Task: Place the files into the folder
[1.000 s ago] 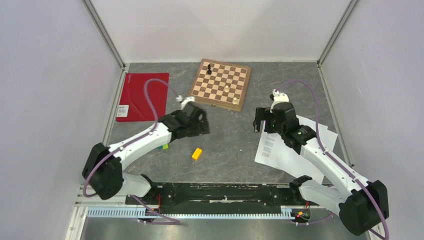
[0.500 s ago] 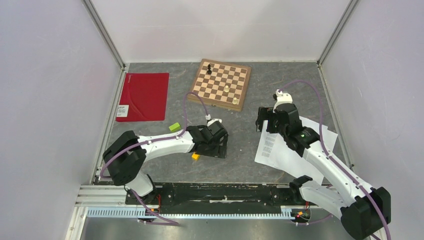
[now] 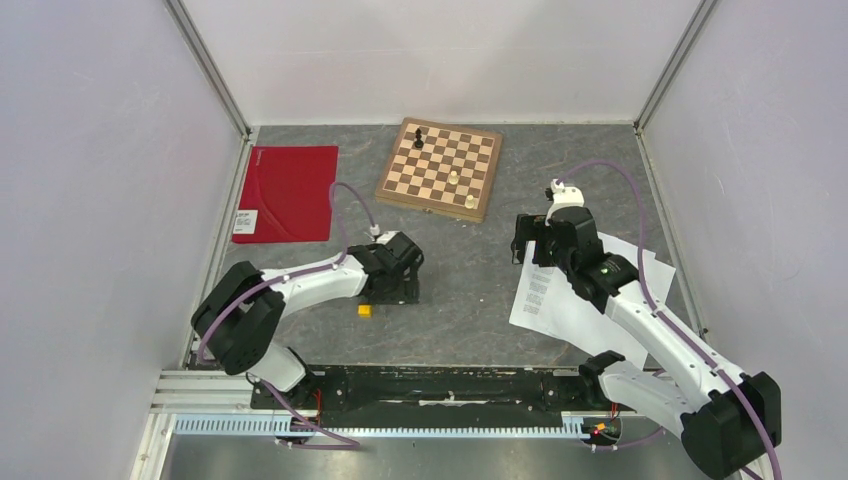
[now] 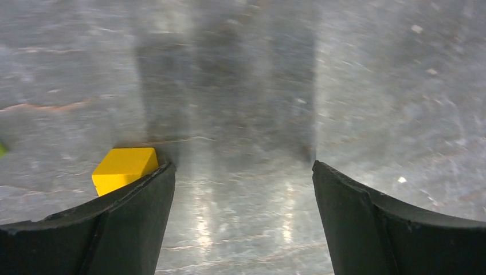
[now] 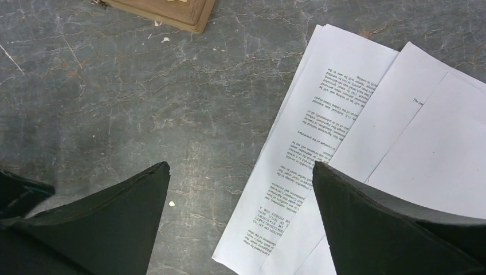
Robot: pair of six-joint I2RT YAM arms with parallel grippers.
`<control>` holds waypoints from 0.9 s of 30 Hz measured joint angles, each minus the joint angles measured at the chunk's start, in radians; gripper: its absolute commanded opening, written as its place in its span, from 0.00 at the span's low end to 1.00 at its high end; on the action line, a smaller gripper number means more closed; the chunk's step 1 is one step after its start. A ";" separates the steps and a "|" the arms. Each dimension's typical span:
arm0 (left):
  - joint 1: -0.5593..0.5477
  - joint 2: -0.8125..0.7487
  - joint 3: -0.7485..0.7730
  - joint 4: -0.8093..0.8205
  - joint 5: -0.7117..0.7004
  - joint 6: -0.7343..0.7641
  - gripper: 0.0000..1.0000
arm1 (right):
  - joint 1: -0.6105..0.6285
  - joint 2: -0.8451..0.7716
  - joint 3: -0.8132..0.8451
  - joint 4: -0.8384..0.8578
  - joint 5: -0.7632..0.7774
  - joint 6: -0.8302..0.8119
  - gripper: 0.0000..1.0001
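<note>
Folder: the folder (image 3: 287, 193) lies flat and closed at the far left of the counter (image 3: 460, 300), with its white label (image 3: 244, 221) at the near left corner.
Files: the files (image 5: 344, 137) lie fanned and overlapping on the right side of the counter, well apart from the folder. The leftmost sheet shows blocks of small print, and part of the stack is hidden under the right arm.
Left end effector: the left end effector (image 4: 240, 172) is low over bare counter, fingers spread wide with nothing between them.
Block: a yellow block (image 4: 125, 166) sits just outside one finger, partly hidden by it (contact cannot be told).
Right end effector: the right end effector (image 5: 240, 172) has its fingers apart and is empty, above the counter at the left edge of the files.
Chessboard: the chessboard (image 3: 442, 167) lies at the far middle with a few pieces on it, between the folder side and the files side.
</note>
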 measured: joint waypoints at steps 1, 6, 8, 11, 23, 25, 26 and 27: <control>0.024 -0.011 -0.012 -0.006 -0.006 0.000 0.96 | 0.000 0.002 0.000 0.000 0.000 0.000 0.98; 0.185 -0.066 -0.064 -0.013 -0.017 0.001 0.96 | 0.000 0.008 -0.005 0.001 -0.004 0.000 0.98; 0.260 -0.081 -0.077 -0.022 -0.029 0.002 0.96 | 0.000 0.011 -0.007 0.000 -0.007 0.000 0.98; 0.360 -0.094 -0.086 -0.037 -0.049 0.001 0.96 | 0.000 0.015 -0.007 0.000 -0.011 -0.002 0.98; 0.368 -0.205 0.013 -0.106 -0.055 0.013 0.96 | 0.000 0.007 -0.007 0.000 -0.014 -0.033 0.98; 0.304 -0.183 0.089 -0.109 -0.053 0.015 0.96 | 0.000 0.002 -0.007 0.000 -0.014 -0.034 0.98; 0.278 -0.159 0.134 -0.102 -0.050 0.015 0.96 | 0.000 0.000 -0.007 0.000 -0.013 -0.034 0.98; 0.262 -0.133 0.169 -0.095 -0.047 0.016 0.96 | 0.000 0.000 -0.007 0.000 -0.013 -0.034 0.98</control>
